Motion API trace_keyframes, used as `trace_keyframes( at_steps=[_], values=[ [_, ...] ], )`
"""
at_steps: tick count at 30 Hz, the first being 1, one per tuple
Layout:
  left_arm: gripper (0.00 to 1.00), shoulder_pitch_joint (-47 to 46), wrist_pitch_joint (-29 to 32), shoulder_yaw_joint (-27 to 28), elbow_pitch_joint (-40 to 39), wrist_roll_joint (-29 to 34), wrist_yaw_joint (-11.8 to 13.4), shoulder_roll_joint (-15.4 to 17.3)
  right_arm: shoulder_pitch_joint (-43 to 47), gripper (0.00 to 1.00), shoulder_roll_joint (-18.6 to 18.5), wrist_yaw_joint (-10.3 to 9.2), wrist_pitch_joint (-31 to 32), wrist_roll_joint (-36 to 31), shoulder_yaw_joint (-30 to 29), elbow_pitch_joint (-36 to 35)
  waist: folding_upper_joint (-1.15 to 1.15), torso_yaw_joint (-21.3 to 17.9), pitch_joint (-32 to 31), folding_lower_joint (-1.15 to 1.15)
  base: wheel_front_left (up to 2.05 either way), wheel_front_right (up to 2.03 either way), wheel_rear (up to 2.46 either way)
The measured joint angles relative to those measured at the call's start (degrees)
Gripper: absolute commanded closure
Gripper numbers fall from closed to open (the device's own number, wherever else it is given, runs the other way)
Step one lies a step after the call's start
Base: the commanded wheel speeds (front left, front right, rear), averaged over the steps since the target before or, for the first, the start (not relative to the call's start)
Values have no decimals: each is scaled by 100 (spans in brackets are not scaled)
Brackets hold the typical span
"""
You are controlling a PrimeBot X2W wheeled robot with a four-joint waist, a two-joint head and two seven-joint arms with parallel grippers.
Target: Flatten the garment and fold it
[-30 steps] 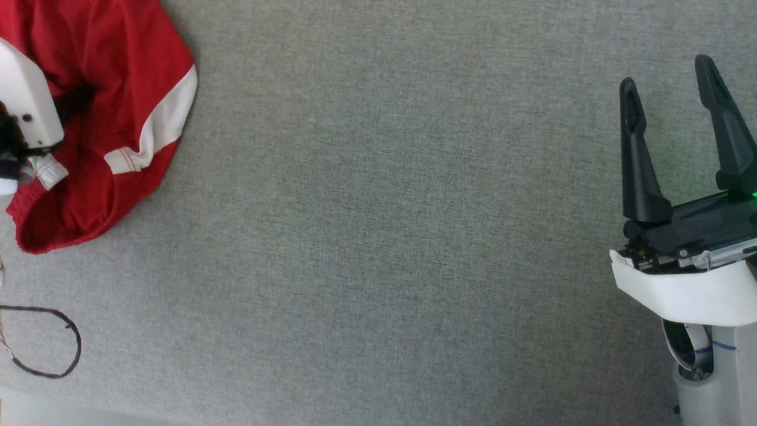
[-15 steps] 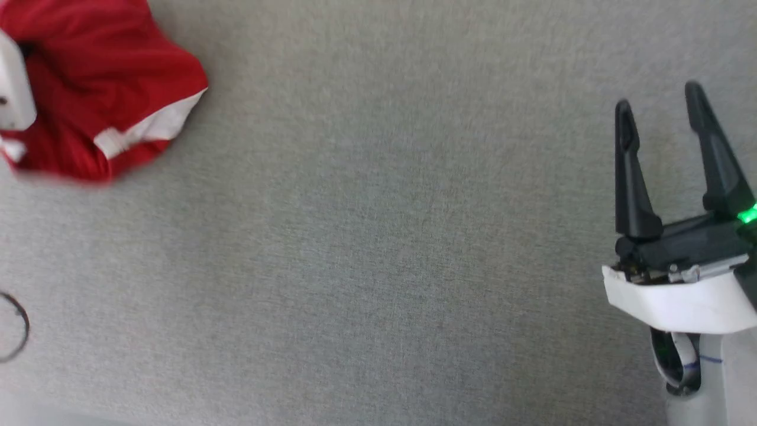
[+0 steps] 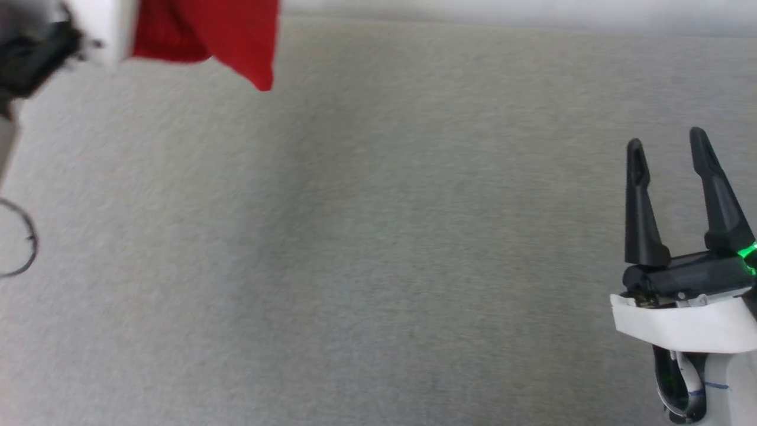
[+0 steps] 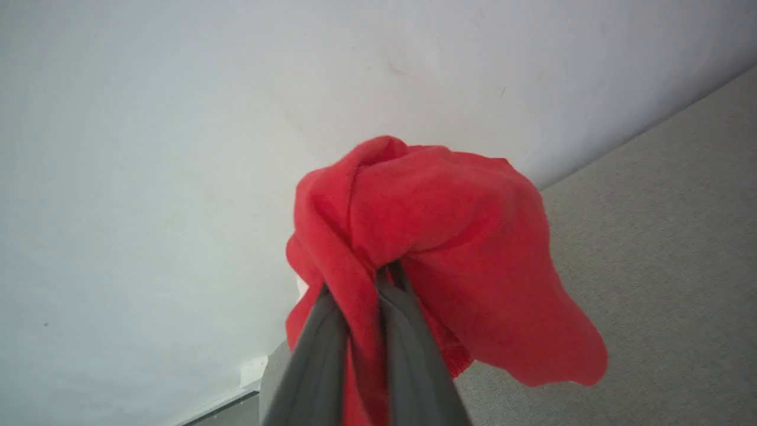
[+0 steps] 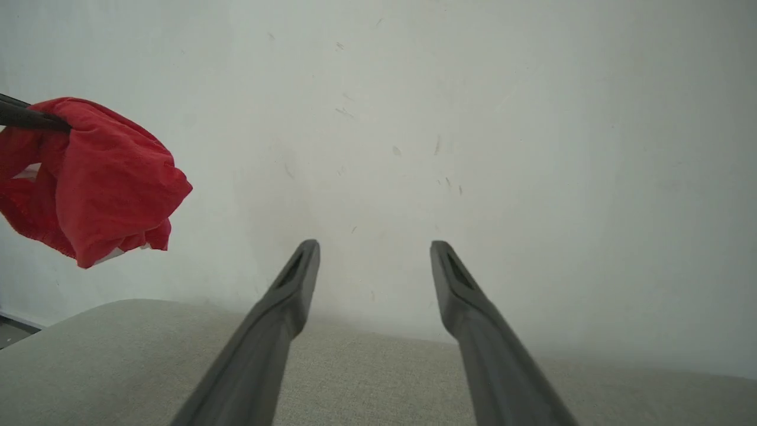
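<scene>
The garment point(image 4: 449, 219) is a bunched red cloth that hangs in the air above the grey table. My left gripper point(image 4: 361, 283) is shut on a fold of it, with red fabric pinched between the two dark fingers. In the head view the garment point(image 3: 207, 29) dangles at the top left beside my left arm's white wrist housing point(image 3: 103, 23). My right gripper point(image 3: 666, 137) stands open and holds nothing at the right, well above the table. From the right wrist, my right gripper point(image 5: 374, 244) points at the wall, and the garment point(image 5: 100, 171) hangs far left.
The grey fabric-covered table point(image 3: 378, 248) spreads under both arms. Its far edge meets a white wall point(image 5: 473, 118). A thin black cable loop point(image 3: 28, 248) hangs from my left arm at the head view's left edge.
My left gripper has shut on the garment and lifted it off the table. The head view has shifted, so the table's far edge now shows. The right gripper stays open.
</scene>
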Motion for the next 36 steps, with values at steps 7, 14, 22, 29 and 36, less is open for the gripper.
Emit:
trace_keyframes(
  at_steps=[7, 14, 22, 29, 36],
  values=[
    [100, -277, -282, -747, -581, -85, -14, -378, 88, 0, -1, 0, 1, 198, -34, 25, 0, -609, -211, 0, 0, 0, 0],
    [100, -186, -612, -1411, -632, -296, -14, -890, 137, 0, -2, -1, 1, 346, -49, 62, 0, -1321, -331, 0, 0, 0, 0],
    [100, 609, -964, -2141, -197, -572, -14, -1135, 205, 0, -3, -1, 0, 425, -158, 54, 0, -1972, -376, 1, 0, 0, 0],
    [100, 1400, -1138, -2848, 236, -837, -14, -1347, 222, 0, -4, -1, 0, 424, -204, 48, 0, -1983, -295, 1, 0, 0, 0],
    [100, 2147, -1043, -3240, 381, -1098, -13, -1535, 220, 0, -2, -1, 0, 363, -163, 67, 0, -1785, -339, 1, 0, 0, 0]
  ],
)
